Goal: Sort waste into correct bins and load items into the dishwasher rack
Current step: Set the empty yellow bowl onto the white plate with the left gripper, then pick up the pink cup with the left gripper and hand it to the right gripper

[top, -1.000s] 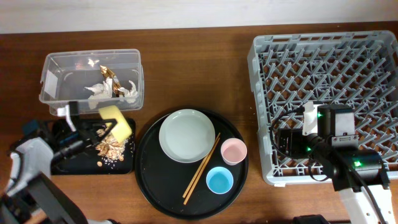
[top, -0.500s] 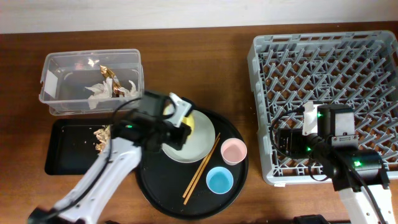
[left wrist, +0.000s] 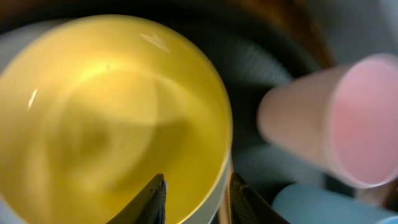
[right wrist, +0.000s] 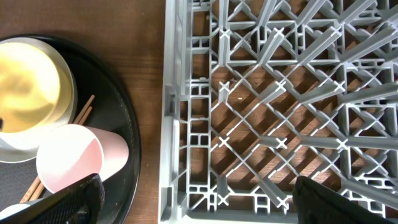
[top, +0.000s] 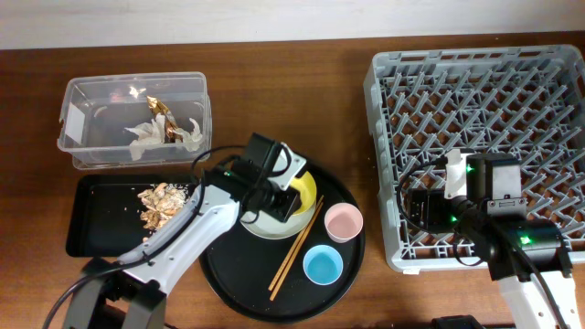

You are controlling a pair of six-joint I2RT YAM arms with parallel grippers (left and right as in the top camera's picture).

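Overhead, the left arm hides much of the plate. In the left wrist view, the yellow bowl and pink cup are blurred and cropped.

Count: 1 dishwasher rack, 2 bins (clear box, shallow black tray), 1 round black tray. Dishes: 1 plate, 1 yellow bowl, 2 cups, i.e. pink cup and light-blue cup, plus 2 chopsticks. Waste: 1 brown-gold wrapper, 1 pile of food scraps, white tissue in roughly 2 clumps (can't separate them cleanly).
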